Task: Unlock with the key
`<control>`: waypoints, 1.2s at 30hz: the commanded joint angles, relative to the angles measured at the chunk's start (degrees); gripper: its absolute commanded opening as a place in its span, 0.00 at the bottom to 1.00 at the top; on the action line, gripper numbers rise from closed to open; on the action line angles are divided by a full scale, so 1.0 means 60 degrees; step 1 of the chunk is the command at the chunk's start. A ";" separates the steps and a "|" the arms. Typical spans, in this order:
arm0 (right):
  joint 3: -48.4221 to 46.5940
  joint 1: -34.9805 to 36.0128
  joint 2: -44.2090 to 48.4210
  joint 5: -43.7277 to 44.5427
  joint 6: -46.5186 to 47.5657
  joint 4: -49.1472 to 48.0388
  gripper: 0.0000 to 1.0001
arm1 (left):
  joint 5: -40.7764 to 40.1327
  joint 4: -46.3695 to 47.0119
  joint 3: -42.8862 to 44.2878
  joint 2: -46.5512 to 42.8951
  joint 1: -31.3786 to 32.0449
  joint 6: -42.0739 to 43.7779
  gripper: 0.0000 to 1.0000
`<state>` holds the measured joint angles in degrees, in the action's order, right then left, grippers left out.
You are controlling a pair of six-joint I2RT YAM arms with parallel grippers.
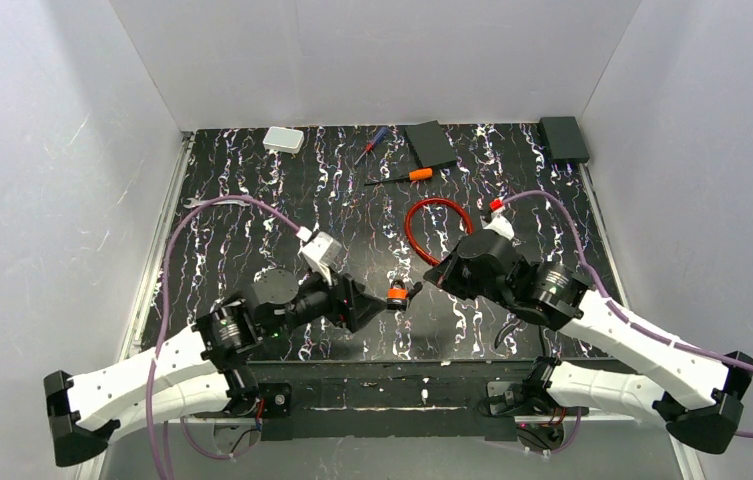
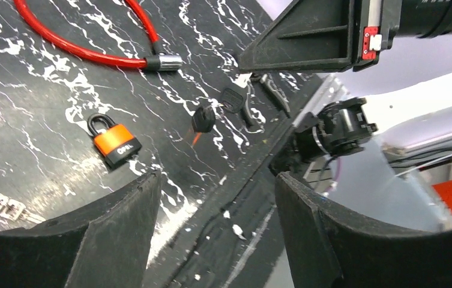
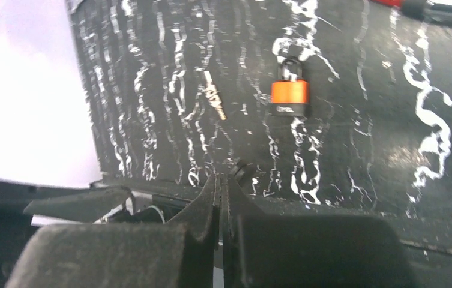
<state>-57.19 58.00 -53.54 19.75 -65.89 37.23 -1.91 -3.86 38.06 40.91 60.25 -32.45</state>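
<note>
The orange-and-black padlock (image 1: 397, 293) lies flat on the black marbled table between my two gripper tips. It also shows in the left wrist view (image 2: 114, 142) and the right wrist view (image 3: 289, 96). My right gripper (image 1: 424, 283) is shut, its tips (image 3: 220, 177) pinching a small dark-headed thing that looks like the key (image 3: 242, 171). In the left wrist view the key (image 2: 202, 120) hangs just above the table, right of the padlock. My left gripper (image 1: 384, 303) is open wide and empty (image 2: 217, 180), just left of the padlock.
A red cable lock (image 1: 437, 225) lies behind the padlock. At the back are an orange-handled screwdriver (image 1: 402, 177), a small red-and-blue one (image 1: 372, 145), a white box (image 1: 283, 140) and two black boxes (image 1: 432, 143) (image 1: 564, 138). The table's front edge is close below the grippers.
</note>
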 commanded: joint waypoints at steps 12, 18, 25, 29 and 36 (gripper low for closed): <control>-0.1286 0.0002 -0.0920 0.0355 -0.2282 0.1509 0.01 | -0.0594 0.6519 -0.2033 0.1297 0.1573 0.5013 0.62; -0.1186 0.0002 -0.0712 -0.0013 -0.2539 0.1147 0.01 | -0.0255 0.8060 -0.2461 0.2003 0.1632 0.6053 0.57; -0.1126 0.0002 -0.0501 -0.0254 -0.2698 0.0988 0.01 | -0.0904 0.8687 -0.2384 0.2500 0.1713 0.6600 0.44; -0.1025 0.0002 -0.0407 -0.0338 -0.2742 0.0880 0.01 | -0.0924 0.8976 -0.2408 0.2723 0.1729 0.6697 0.44; -0.1032 0.0002 -0.0323 -0.0508 -0.2759 0.0768 0.01 | -0.1131 0.9007 -0.2320 0.3133 0.1736 0.6751 0.46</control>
<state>-62.08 57.98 -56.82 17.06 -81.30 44.03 -6.63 47.68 23.51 58.94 70.32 6.52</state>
